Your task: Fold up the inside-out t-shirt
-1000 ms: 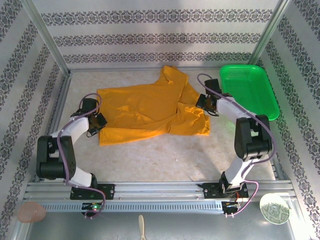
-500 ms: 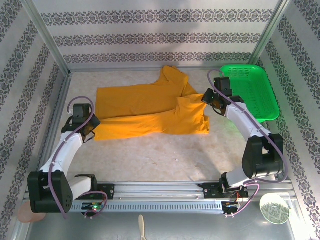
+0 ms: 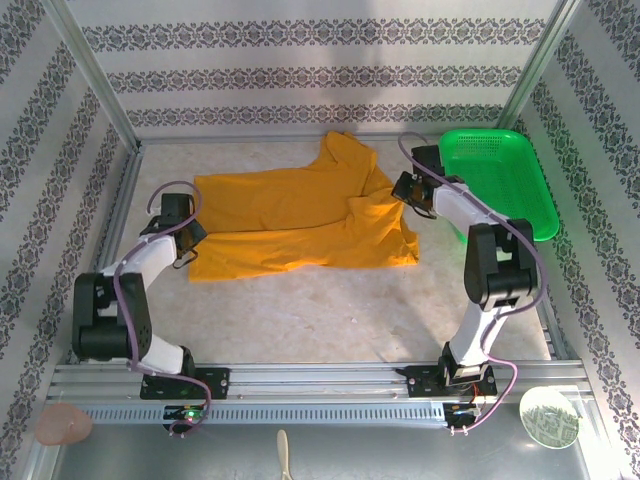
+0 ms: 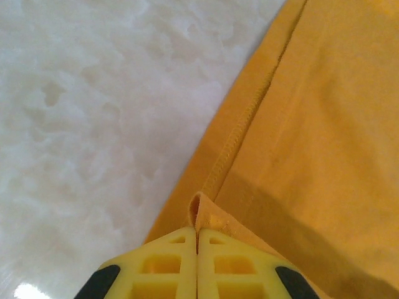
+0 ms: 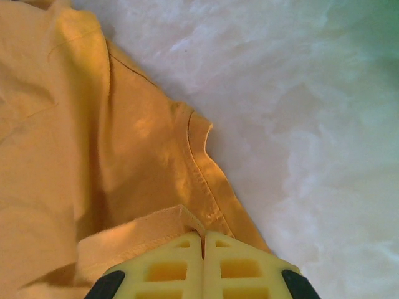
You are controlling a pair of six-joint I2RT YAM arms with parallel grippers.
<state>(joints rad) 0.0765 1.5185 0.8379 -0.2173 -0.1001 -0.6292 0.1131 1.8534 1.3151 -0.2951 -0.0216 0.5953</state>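
Mustard-orange cotton, the inside-out t-shirt [image 3: 300, 222] lies across the far middle of the pale surface [image 3: 320, 320]. It is drawn out wide from left to right, with one part pushed up toward the far side and a crease running along its length. It is gripped at both ends, most likely so the cloth stays stretched flat between the arms while a fold is laid down. The left end effector [image 3: 186, 243] sits at the shirt's left edge. Its wrist view shows the yellow fingers [image 4: 165, 258] pressed together with a small ridge of stitched hem nipped at their tips. The right end effector [image 3: 406, 190] holds the far right corner, near the green basket [image 3: 500, 185], and is likewise pressed together on a turned-over flap of fabric. Compared with a second ago, the near edge of the shirt has been drawn farther from the arm bases and the cloth looks flatter and narrower. Compared with half a second ago, both arms have come slightly inward from their widest stretch.
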